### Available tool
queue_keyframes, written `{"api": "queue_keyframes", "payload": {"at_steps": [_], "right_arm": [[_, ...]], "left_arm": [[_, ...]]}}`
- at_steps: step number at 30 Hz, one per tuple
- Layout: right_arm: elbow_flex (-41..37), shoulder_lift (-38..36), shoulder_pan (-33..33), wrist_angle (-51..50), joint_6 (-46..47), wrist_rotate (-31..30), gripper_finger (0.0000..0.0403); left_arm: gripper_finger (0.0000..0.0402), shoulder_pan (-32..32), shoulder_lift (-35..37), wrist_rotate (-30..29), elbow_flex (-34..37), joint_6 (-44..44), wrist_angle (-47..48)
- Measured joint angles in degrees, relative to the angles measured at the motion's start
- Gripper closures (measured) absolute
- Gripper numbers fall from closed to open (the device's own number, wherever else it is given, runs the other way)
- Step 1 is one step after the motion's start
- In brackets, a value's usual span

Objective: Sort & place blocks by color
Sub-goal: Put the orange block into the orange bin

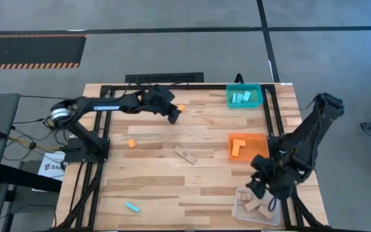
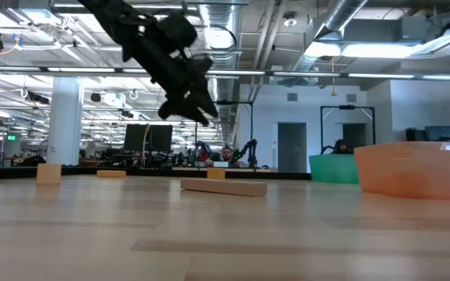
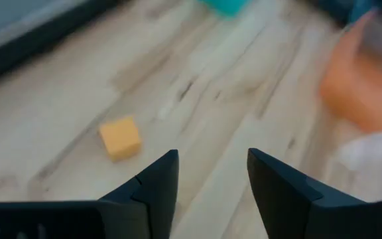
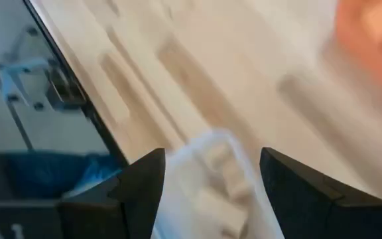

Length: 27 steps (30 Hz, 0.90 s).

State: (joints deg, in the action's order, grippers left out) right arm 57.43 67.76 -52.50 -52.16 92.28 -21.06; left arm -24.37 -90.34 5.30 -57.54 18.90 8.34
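My left gripper [image 1: 173,116] [image 3: 211,174] is open and empty. It hangs above the table's far middle, beside a small orange block [image 1: 181,108] [image 3: 120,138] that lies flat on the wood. In the low view the left gripper [image 2: 199,112] is well clear of the tabletop. Another orange block [image 1: 131,144], a pair of tan blocks [image 1: 185,154] [image 2: 223,187] and a cyan block [image 1: 132,207] lie loose on the table. My right gripper [image 1: 260,187] [image 4: 211,174] is open over the clear bin [image 1: 257,207] [image 4: 212,174], which holds tan blocks.
A teal bin [image 1: 244,96] with cyan blocks stands at the far right. An orange bin [image 1: 247,146] [image 2: 412,168] with an orange piece is at the right middle. A black frame rail [image 1: 172,86] edges the table. Bare wood lies between the loose blocks.
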Motion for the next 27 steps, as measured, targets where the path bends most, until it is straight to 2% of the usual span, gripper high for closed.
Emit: {"api": "queue_keyframes", "payload": {"at_steps": [7, 13, 22, 27], "right_arm": [[0.0, -2.0, 5.9, 0.3, -9.4, -0.2, 0.0133], [0.0, -1.8, 6.9, 0.3, -12.8, 0.4, 0.0133], [0.0, -1.8, 6.7, 0.3, -13.1, 0.7, 0.0133], [0.0, -1.8, 6.7, -0.1, -13.3, 0.7, 0.0133]], "left_arm": [[0.0175, -2.0, -13.7, -4.7, -14.7, -3.1, 11.5], [0.0129, -2.6, -21.0, -6.0, -24.3, -3.3, 19.3], [0.0111, -4.8, -27.8, -7.7, -26.6, 3.1, 22.2], [0.0110, -5.9, -30.1, -5.6, -26.5, 5.2, 22.1]]}}
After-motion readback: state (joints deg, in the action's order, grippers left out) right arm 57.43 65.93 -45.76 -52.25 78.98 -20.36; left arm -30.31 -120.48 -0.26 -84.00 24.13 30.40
